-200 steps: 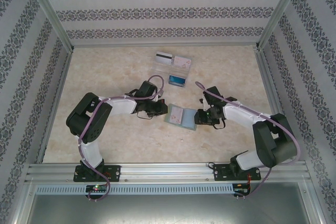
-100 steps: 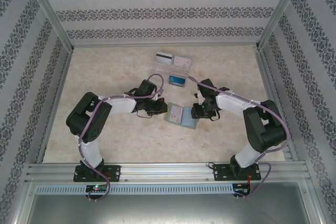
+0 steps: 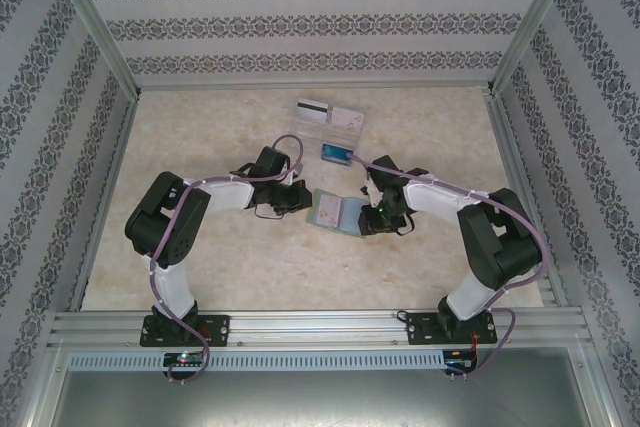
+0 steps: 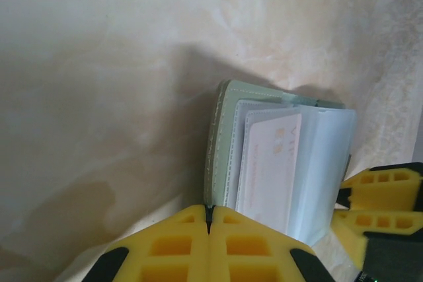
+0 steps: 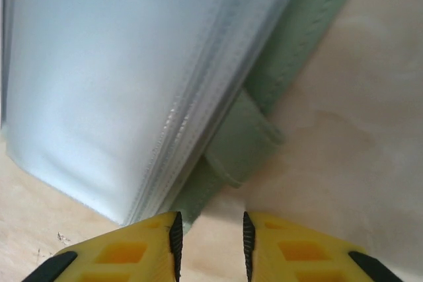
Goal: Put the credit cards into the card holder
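Observation:
The grey-green card holder (image 3: 336,213) lies open on the table between both grippers, with a pale pink card (image 4: 274,156) in its clear sleeves. My left gripper (image 3: 305,202) is shut, and the holder's green cover edge (image 4: 225,143) runs into its closed tips (image 4: 209,211). My right gripper (image 3: 363,217) stands open at the holder's right side. Its left finger (image 5: 132,249) touches the holder's corner, and the closing strap (image 5: 244,150) lies just ahead of the gap. Farther back lie a white-grey card with a black stripe (image 3: 313,110), a pink patterned card (image 3: 347,119) and a blue card (image 3: 337,154).
The loose cards rest on a clear plastic tray (image 3: 330,132) behind the holder. Aluminium frame rails (image 3: 320,327) run along the near edge, and patterned walls (image 3: 60,127) close in the left, right and back sides.
The left gripper and the card holder have shifted up and to the left. The right arm has moved slightly left at the holder's right edge.

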